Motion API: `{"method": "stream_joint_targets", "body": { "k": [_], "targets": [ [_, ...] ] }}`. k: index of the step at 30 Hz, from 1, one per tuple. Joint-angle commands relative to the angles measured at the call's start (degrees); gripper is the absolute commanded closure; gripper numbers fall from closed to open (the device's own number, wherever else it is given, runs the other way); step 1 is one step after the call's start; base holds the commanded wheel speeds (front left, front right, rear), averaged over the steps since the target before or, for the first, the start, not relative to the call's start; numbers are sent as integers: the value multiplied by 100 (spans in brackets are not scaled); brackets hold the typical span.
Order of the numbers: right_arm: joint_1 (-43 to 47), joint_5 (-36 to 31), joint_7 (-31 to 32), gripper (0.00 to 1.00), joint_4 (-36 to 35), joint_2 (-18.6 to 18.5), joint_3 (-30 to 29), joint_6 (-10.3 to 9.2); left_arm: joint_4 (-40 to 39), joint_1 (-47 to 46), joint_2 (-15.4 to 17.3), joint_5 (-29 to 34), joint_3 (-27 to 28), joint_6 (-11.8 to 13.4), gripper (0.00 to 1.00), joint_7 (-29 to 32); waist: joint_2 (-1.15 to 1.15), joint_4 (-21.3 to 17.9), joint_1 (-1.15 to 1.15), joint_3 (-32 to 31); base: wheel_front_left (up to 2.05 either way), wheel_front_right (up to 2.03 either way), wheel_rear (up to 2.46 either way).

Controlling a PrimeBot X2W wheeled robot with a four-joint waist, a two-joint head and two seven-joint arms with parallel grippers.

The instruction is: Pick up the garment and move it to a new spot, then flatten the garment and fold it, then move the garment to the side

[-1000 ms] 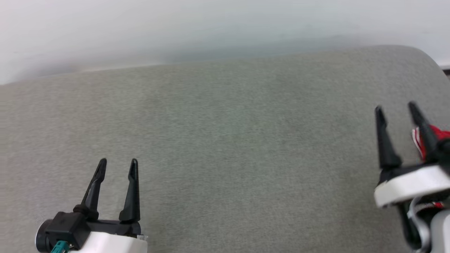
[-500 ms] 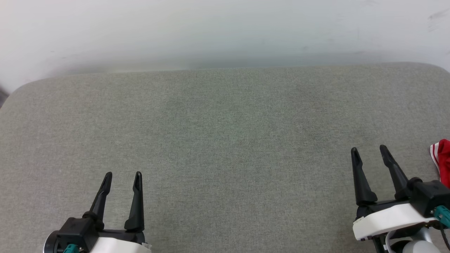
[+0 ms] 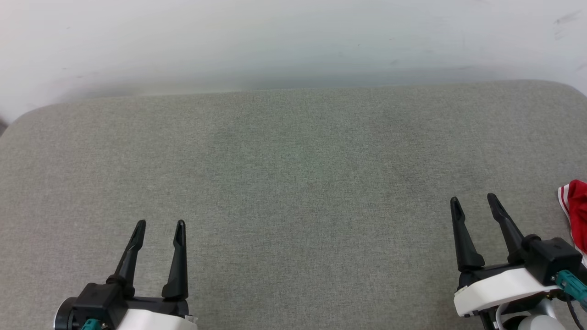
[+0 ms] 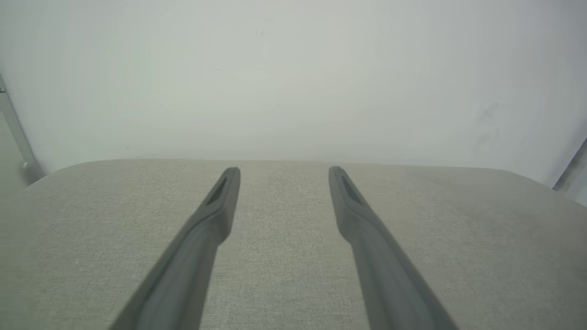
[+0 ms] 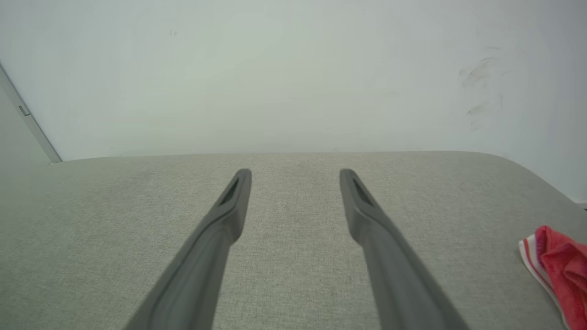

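A small part of the garment (image 3: pixel 576 208), red with red-and-white striped trim, lies at the right edge of the head view on the grey padded surface (image 3: pixel 293 174). The right wrist view shows the garment (image 5: pixel 557 270) at its lower right. My right gripper (image 3: pixel 474 201) stands open just left of it, not touching it, with nothing between its fingers. My left gripper (image 3: pixel 159 224) is open at the lower left, also empty. In both wrist views the left gripper (image 4: pixel 283 170) and the right gripper (image 5: pixel 295 172) point toward the far wall, fingers spread.
A white wall (image 3: pixel 293 41) rises right behind the surface's far edge. The surface's corners round off at the far left and far right. A grey strip (image 5: pixel 30 119) runs down the wall at the left of the right wrist view.
The head camera swung back to centre, shifting the whole picture. My right gripper has drawn away from the garment, which it overlapped a second ago, and now stands lower and to its left.
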Motion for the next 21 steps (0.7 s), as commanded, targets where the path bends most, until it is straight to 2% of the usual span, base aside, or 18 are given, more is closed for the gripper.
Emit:
{"method": "stream_joint_targets", "body": {
  "k": [1, 10, 11, 15, 21],
  "targets": [
    [-41, -5, -9, 0, 9, 35, 17, -4, -23, 52, 11, 12, 29, -8, 0, -12, 0, -3, 1, 2, 0, 0, 0],
    [-27, -4, -6, 0, -23, 43, 45, -4, -73, 58, -26, -189, 32, -8, 0, -12, 0, 4, 1, 21, 0, 0, 0],
    [-26, -11, -3, 100, -26, 43, 48, -4, -85, 61, -27, -215, 26, -8, 100, -12, 0, 10, 1, 24, 0, 0, 0],
    [63, 33, 24, 100, 161, 10, 68, 0, 116, 28, -49, -281, 28, 2, 100, 22, 0, 7, 1, 23, 0, 0, 0],
    [40, 792, 99, 100, 222, -32, 72, 0, 211, -46, -8, -1001, 12, 22, 100, 149, 0, 9, 1, -2, 0, 0, 0]
  ]
}}
